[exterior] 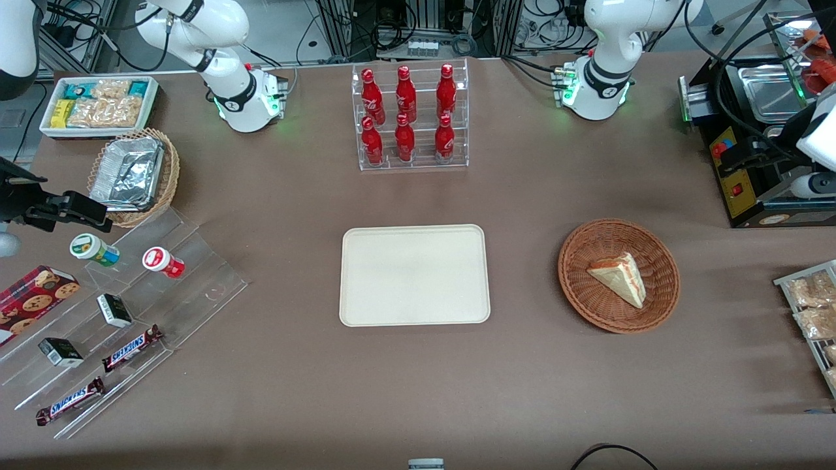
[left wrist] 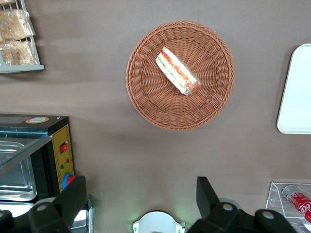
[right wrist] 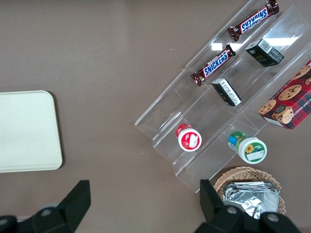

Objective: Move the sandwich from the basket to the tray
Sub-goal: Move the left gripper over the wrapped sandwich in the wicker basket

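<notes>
One sandwich lies mid-basket; your gripper hangs high with fingers spread, so descend squarely over the wedge.

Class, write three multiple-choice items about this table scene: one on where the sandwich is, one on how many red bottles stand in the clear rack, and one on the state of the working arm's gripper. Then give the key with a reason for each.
1. Where is the sandwich?
A. On the tray
B. In the basket
C. In the clear rack

2. How many red bottles stand in the clear rack?
A. Four
B. Six
C. Eight

3. What state is the gripper in?
A. Open and holding nothing
B. Shut on the sandwich
C. Shut on a bottle

Key:
1 B, the wedge lies inside the round woven basket, while the tray beside it is bare.
2 B, two rows of three show in the front view.
3 A, the wrist view shows the fingers spread wide above the table with nothing between them, well apart from the basket.
</notes>
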Action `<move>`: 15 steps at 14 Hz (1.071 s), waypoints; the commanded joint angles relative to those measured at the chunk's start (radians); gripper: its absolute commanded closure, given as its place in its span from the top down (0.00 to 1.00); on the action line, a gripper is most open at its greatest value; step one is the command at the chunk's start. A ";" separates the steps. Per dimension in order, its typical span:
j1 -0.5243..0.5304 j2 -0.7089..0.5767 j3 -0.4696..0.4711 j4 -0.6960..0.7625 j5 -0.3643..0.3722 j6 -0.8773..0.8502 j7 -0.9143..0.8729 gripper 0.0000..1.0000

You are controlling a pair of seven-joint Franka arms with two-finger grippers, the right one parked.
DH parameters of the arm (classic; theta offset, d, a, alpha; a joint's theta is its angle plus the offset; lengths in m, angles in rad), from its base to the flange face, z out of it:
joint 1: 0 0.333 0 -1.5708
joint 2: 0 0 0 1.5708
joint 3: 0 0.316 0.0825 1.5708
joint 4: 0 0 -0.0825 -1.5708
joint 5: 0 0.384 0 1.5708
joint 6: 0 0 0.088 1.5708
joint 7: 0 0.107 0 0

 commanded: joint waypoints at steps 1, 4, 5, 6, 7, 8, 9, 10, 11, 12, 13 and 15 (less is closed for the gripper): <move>-0.008 0.024 0.002 0.040 0.008 -0.003 0.000 1.00; -0.016 0.087 0.000 0.039 0.019 0.012 -0.008 1.00; -0.023 0.109 0.000 0.034 0.031 0.040 -0.017 1.00; -0.028 0.132 0.000 0.031 0.031 0.069 -0.034 1.00; -0.028 0.156 0.000 0.031 0.031 0.086 -0.101 1.00; -0.028 0.173 -0.001 0.028 0.030 0.109 -0.162 1.00; -0.030 0.187 0.000 0.014 0.024 0.141 -0.210 1.00; -0.025 0.205 0.000 0.000 0.004 0.175 -0.256 1.00; -0.020 0.224 0.002 -0.015 -0.040 0.207 -0.305 1.00; -0.020 0.239 0.003 -0.033 -0.056 0.259 -0.362 1.00; -0.026 0.245 0.003 -0.059 -0.057 0.307 -0.432 1.00; -0.034 0.235 -0.001 -0.133 -0.062 0.385 -0.558 1.00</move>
